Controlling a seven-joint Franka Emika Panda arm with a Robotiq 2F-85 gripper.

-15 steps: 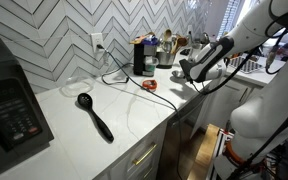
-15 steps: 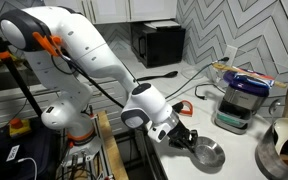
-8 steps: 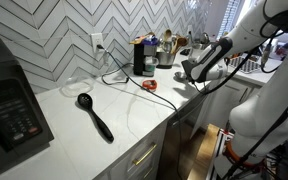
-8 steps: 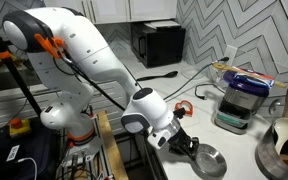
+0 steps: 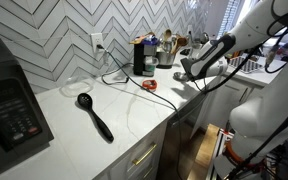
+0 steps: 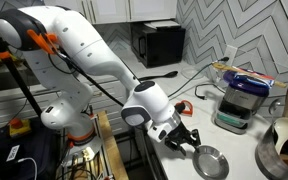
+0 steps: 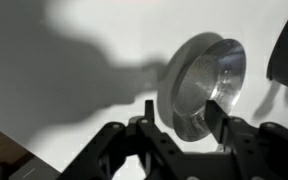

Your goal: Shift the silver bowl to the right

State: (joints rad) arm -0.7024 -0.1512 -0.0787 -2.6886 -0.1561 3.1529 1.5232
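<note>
Black two-finger claw (image 7: 182, 110) is spread wide, pinching nothing. Wrist view: it straddles the near rim of the small, shallow, shiny grey metal silver bowl (image 7: 202, 85), with one finger outside the rim and the other over the bowl's inside. Can't tell if either touches. In an exterior view the silver bowl (image 6: 210, 161) sits tilted on the white countertop (image 6: 249, 150) near its front edge, with the claw (image 6: 189, 144) at its rim.
</note>
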